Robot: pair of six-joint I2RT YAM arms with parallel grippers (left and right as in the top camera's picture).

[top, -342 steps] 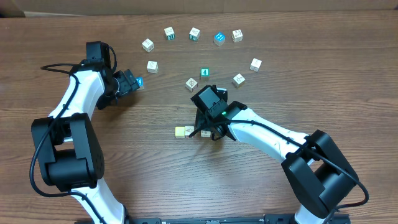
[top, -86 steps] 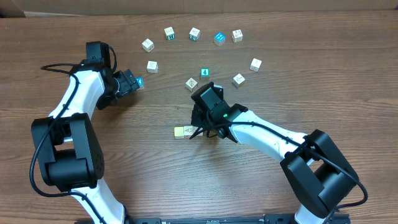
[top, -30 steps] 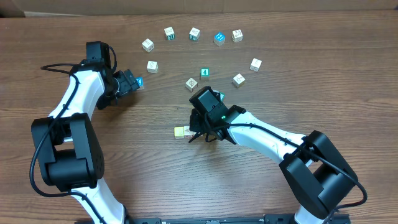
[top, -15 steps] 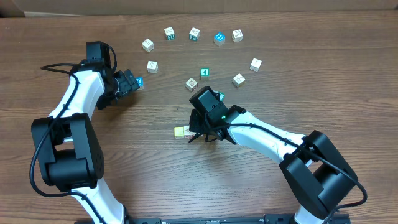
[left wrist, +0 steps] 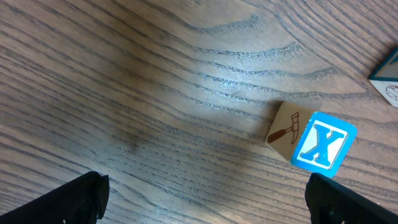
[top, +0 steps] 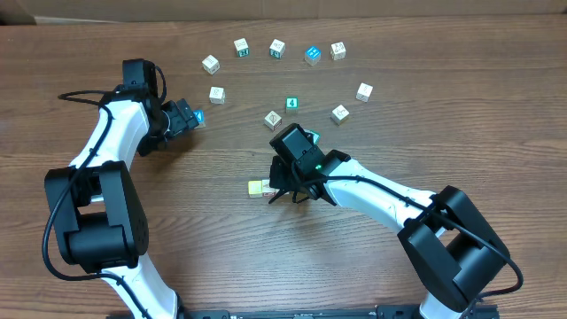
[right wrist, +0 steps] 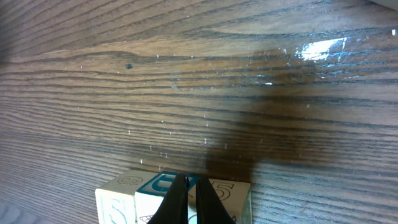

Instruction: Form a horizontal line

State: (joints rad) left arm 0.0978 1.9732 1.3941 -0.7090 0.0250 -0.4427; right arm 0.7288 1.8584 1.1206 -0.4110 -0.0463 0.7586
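R fingers (right wrist: 177, 200) pinched together, empty, tips touching the short row of small pale-yellow and whitish wooden cubes (right wrist: 117, 196) on brown wooden surface (right wrist: 186, 74); L fingers (left wrist: 84, 196) spread wide.

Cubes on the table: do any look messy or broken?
Nothing looks broken. The blue X cube sits apart by the left gripper, turned askew to the wood grain, away from the loose arc of cubes and the pale yellow cube by the right gripper.
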